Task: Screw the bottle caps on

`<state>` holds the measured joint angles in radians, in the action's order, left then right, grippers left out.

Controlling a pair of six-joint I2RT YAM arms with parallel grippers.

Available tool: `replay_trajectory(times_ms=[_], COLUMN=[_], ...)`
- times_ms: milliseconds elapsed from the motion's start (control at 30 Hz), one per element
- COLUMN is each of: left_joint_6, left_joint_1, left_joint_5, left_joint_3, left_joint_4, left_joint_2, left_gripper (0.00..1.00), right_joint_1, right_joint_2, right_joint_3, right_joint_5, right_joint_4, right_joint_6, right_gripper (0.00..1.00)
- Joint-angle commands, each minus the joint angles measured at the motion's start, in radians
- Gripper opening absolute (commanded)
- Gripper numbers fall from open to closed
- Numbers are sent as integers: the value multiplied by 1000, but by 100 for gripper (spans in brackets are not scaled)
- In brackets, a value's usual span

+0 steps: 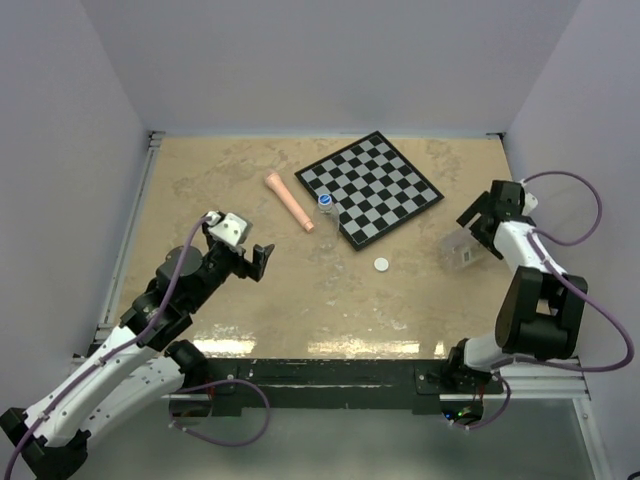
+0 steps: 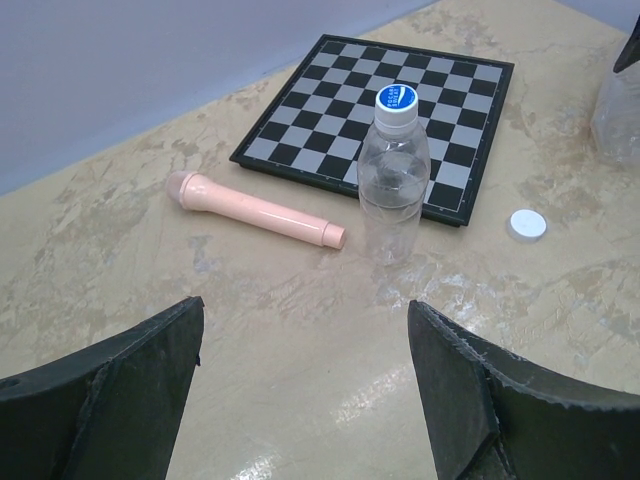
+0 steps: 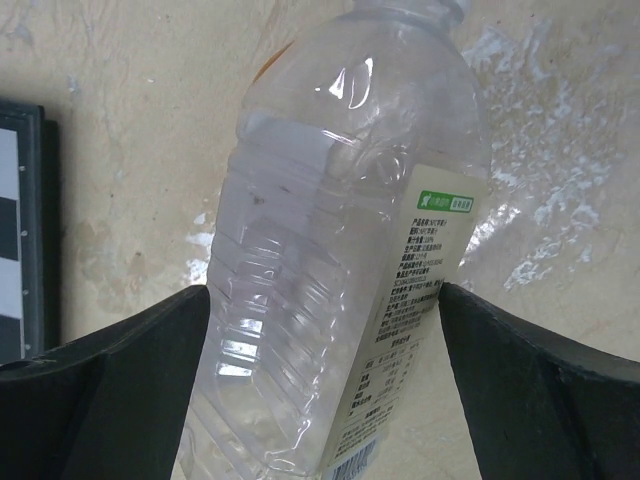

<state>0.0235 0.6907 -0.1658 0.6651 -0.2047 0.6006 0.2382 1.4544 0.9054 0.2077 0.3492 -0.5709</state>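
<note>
Done: the blue cap [image 2: 396, 100] sits on the neck of the small clear bottle [image 2: 393, 185], which stands upright straight ahead of the left pincer [image 2: 305, 312] and well apart from it. This half looks finished.
Left to do: the white cap [image 2: 526, 224] lies flat on the table [image 1: 300, 300], ahead and to the right of the left pincer, between the two pincers and touching nothing. It most likely belongs on the large bottle [image 3: 340, 260] — so about half the job remains.
Left pincer: fingers spread, nothing between them, high over bare table.
Right pincer [image 3: 322, 295]: fingers spread wide, with the large bottle's body between them.
Large bottle: a clear ribbed body with a printed label, its neck pointing away from the right pincer.
Hidden: the large bottle's mouth is cut off at the top of the right wrist view, so its threads cannot be seen. Its base is also out of view.
Hard to make out: whether the right pincer's pads touch the bottle's sides or stand just off them — I cannot tell. From above the bottle is a pale blur, so it is unclear whether it is upright or tilted. Whether the blue cap is fully tightened cannot be judged either.
Bystanders: a pink stick [image 2: 258, 208] lies ahead and to the left of the left pincer, and a chessboard [image 2: 300, 120] lies beyond the small bottle.
</note>
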Motion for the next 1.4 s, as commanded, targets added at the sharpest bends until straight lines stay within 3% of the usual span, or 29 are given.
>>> replay_trajectory(times_ms=[0,267,500,767,1067,1367], left_joint_6=[23,23,24,26,26,27], left_joint_1=[-13,-19,-20,-22,-22,-22], left_joint_5=[22,25,37,38,48,49], left_joint_3=[-2,-5,-5,-5,-7,-9], left_joint_4=[33,33,37,37,39,39], left_joint_2=[2,7,13,14,10,5], left_gripper=[87,87,87,87,87,87], right_joint_1=[-100,-231,-257,-257,-175,-143], right_joint_2=[115,271,244,251,213,281], right_joint_3=[124,259,381,533,484,443], right_joint_5=[237,392,421,346,239,173], right_joint_4=[115,197,278,321,252,208], right_joint_6=[71,52,80,89,54,-1], right_gripper=[99,99,99,98,98,99])
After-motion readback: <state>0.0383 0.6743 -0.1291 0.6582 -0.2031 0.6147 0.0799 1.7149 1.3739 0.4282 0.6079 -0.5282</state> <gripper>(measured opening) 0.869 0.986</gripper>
